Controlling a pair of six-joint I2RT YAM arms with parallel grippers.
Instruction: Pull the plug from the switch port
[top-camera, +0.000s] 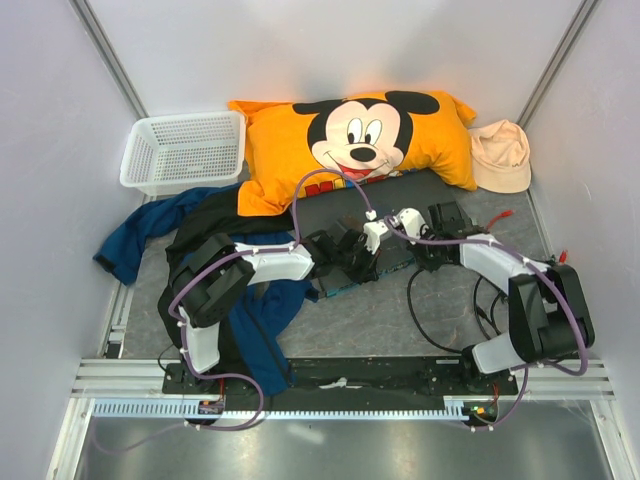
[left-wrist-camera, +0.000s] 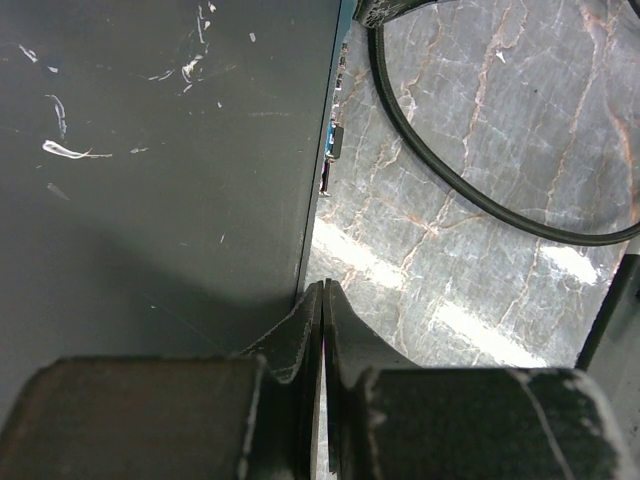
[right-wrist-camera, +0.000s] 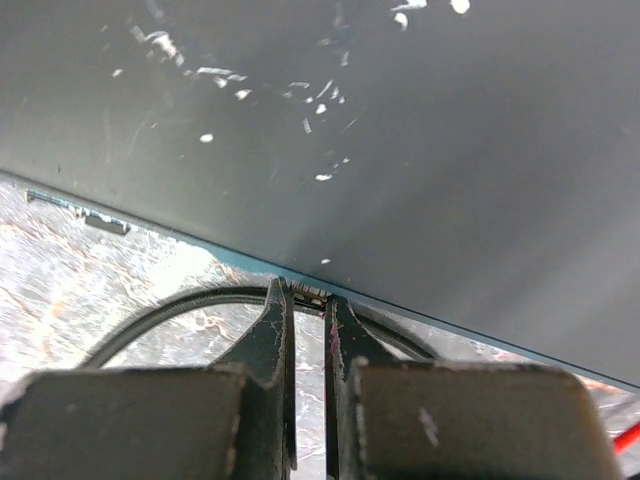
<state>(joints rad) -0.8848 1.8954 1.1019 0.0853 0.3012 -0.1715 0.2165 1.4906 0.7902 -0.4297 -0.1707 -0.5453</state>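
Note:
The switch (top-camera: 420, 192) is a flat dark grey box lying in front of the pillow. Its scratched top fills the left half of the left wrist view (left-wrist-camera: 150, 200) and the upper part of the right wrist view (right-wrist-camera: 400, 150). Small ports (left-wrist-camera: 335, 140) run along its teal front edge. My right gripper (right-wrist-camera: 308, 300) sits at that edge and is shut on a small pale plug (right-wrist-camera: 311, 296). A black cable (right-wrist-camera: 170, 308) curves behind the fingers and loops over the table (top-camera: 412, 305). My left gripper (left-wrist-camera: 323, 288) is shut and empty, with its tips at the switch's edge. In the top view the two grippers (top-camera: 362, 268) (top-camera: 412, 262) are close together.
An orange Mickey Mouse pillow (top-camera: 350, 135) lies behind the switch. A white basket (top-camera: 185, 150) stands at the back left and a beige hat (top-camera: 500, 155) at the back right. Blue and black clothes (top-camera: 150, 232) lie on the left. Red-tipped cables (top-camera: 505, 215) lie on the right.

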